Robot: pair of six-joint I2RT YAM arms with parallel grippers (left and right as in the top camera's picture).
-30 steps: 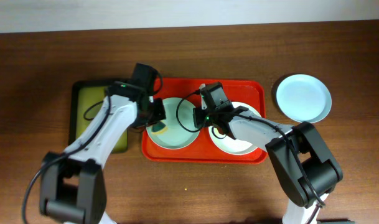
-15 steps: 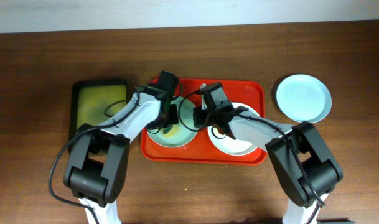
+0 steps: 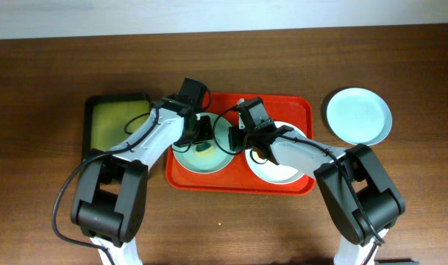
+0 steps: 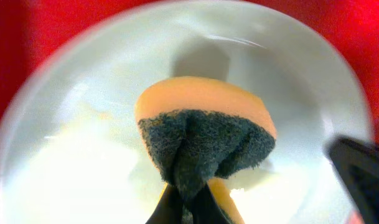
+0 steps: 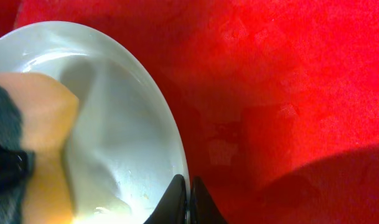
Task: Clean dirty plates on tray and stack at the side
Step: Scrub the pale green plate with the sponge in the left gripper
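Note:
A pale mint-blue plate (image 3: 209,151) with yellow smears lies on the left half of the red tray (image 3: 290,107). My left gripper (image 3: 201,136) is shut on a yellow sponge with a dark scouring side (image 4: 205,134) and presses it into that plate (image 4: 83,124). My right gripper (image 3: 235,141) is shut on the right rim of the same plate (image 5: 124,124). A white plate (image 3: 286,173) lies on the tray's right half, partly under my right arm. A clean mint-blue plate (image 3: 358,115) rests on the table to the right of the tray.
A smaller black-rimmed yellow-green tray (image 3: 113,121) sits left of the red tray. The wooden table (image 3: 47,73) runs around both trays, with a pale wall along the far edge.
My left gripper with the sponge swung right across the plate, then back slightly left. My right gripper stayed clamped on the plate rim.

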